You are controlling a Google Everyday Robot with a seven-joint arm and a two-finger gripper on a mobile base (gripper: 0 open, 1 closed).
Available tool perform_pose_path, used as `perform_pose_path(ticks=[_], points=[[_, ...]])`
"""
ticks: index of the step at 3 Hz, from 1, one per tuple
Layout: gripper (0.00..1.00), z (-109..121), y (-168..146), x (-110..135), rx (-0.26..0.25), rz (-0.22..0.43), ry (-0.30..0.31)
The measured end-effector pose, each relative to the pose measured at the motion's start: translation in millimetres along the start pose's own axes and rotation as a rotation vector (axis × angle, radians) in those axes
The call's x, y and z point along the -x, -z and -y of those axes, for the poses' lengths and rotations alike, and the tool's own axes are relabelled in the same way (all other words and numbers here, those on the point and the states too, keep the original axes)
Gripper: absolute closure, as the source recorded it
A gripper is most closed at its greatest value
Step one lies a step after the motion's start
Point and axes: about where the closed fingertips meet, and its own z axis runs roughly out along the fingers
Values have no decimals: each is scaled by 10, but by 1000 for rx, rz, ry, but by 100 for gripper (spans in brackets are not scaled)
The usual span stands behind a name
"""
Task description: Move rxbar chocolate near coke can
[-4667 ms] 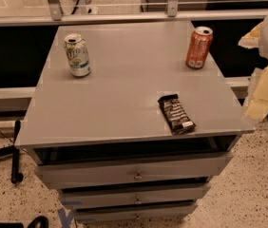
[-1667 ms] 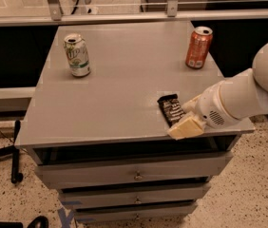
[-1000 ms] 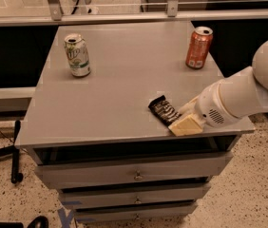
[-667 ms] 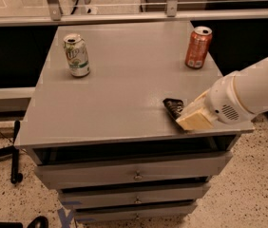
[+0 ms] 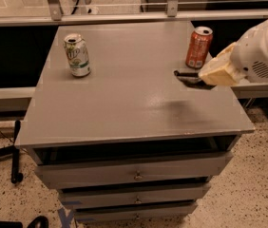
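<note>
So the gripper point(image 5: 206, 78) is over at the right edge of the table point(image 5: 124, 94), reaching in from the side on the end of a chunky white arm point(image 5: 262, 51). It's clamped on the chocolate bar point(image 5: 187, 78), and its cream-colored fingers point(image 5: 218, 71) cover one end while the dark end pokes out to the left. The bar looks lifted off the surface and sits roughly level, and there's a soft shadow point(image 5: 184, 109) on the tabletop a bit in front of it. The coke can point(image 5: 199, 47) is standing upright well behind the bar; they're not touching, and there's a clear gap. Way over on the left side of the table there's a green-and-white can point(image 5: 78, 55), also upright and well apart from everything else. The table is a grey cabinet with a stack of drawers point(image 5: 134, 172) underneath, sitting on a speckled floor point(image 5: 257, 184).
</note>
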Motion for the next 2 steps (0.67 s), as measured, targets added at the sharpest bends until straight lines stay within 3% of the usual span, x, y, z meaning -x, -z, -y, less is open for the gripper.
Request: perform_pose_path(ticks=[2], points=[[100, 3, 54, 5, -24, 7, 33]])
